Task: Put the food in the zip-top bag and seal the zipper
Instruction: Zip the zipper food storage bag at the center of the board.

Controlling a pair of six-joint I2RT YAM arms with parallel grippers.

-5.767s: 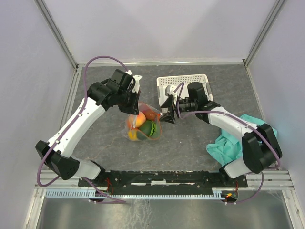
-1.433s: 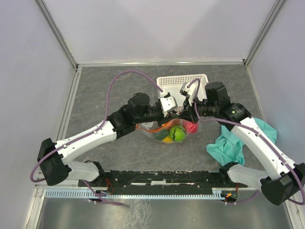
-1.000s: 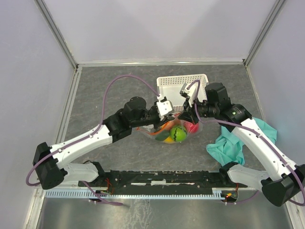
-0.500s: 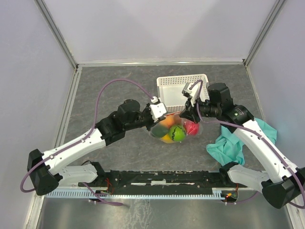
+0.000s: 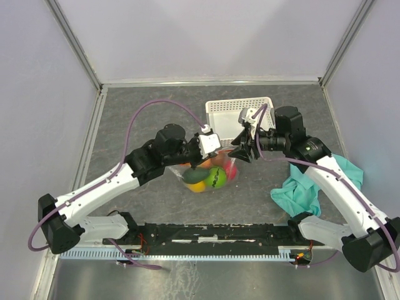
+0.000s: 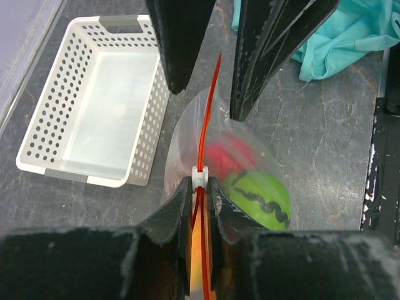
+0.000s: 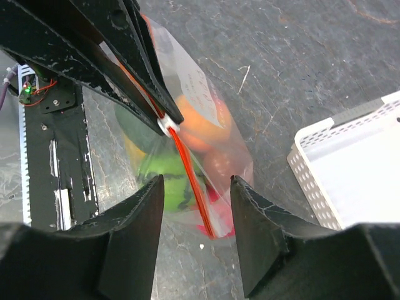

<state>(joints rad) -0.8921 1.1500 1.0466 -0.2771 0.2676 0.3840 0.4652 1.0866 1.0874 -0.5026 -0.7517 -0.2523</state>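
The clear zip-top bag (image 5: 208, 175) holds the food: a green striped melon (image 6: 259, 197), a red apple (image 6: 220, 157), oranges (image 7: 199, 128) and darker fruit. My left gripper (image 5: 211, 152) is shut on the red zipper (image 6: 211, 106), right behind its white slider (image 6: 199, 177), and the bag hangs from it; the left wrist view shows this gripper (image 6: 199, 185) pinching the strip. My right gripper (image 5: 237, 152) is open, and the zipper's far end (image 7: 203, 206) lies between its spread fingers (image 7: 134, 237) without being held.
An empty white perforated basket (image 5: 220, 110) stands just behind the bag; it shows in the left wrist view (image 6: 44, 125) and the right wrist view (image 7: 350, 162). A teal cloth (image 5: 303, 187) lies crumpled at the right. The arm-base rail (image 5: 212, 234) runs along the near edge.
The bag of fruit and my left gripper have shifted right. My right gripper has partly closed but still stands open.
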